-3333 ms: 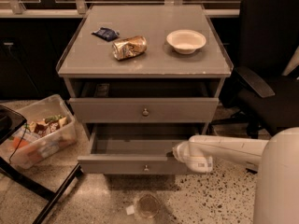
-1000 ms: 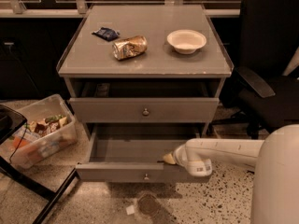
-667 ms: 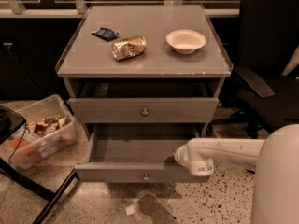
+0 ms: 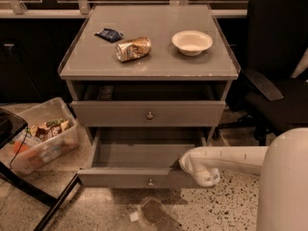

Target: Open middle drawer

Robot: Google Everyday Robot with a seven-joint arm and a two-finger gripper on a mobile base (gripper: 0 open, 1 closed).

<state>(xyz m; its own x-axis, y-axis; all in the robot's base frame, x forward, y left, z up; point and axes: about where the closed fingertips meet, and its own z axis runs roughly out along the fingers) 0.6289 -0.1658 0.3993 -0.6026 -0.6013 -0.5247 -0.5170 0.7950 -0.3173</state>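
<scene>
The middle drawer [image 4: 115, 178] is a grey flat-fronted drawer with a small round knob [image 4: 150, 182]. It stands pulled well out of the cabinet, and its bare grey inside [image 4: 139, 154] shows. My gripper [image 4: 184, 163], at the end of the white arm [image 4: 231, 158], sits at the top edge of the drawer front, right of the knob. The arm reaches in from the right. The drawer above it [image 4: 110, 113] has its own knob and stands slightly ajar, with a dark gap over it.
On the cabinet top [image 4: 86, 66] lie a crushed can [image 4: 133, 48], a white bowl [image 4: 192, 42] and a blue packet [image 4: 109, 34]. A clear bin of snacks [image 4: 41, 134] and a black frame leg [image 4: 53, 201] are at the left. A black office chair [image 4: 274, 57] stands at the right.
The middle drawer has come further out toward me than 3.3 s ago. In the last second it has held still, while the gripper tilted at the front edge.
</scene>
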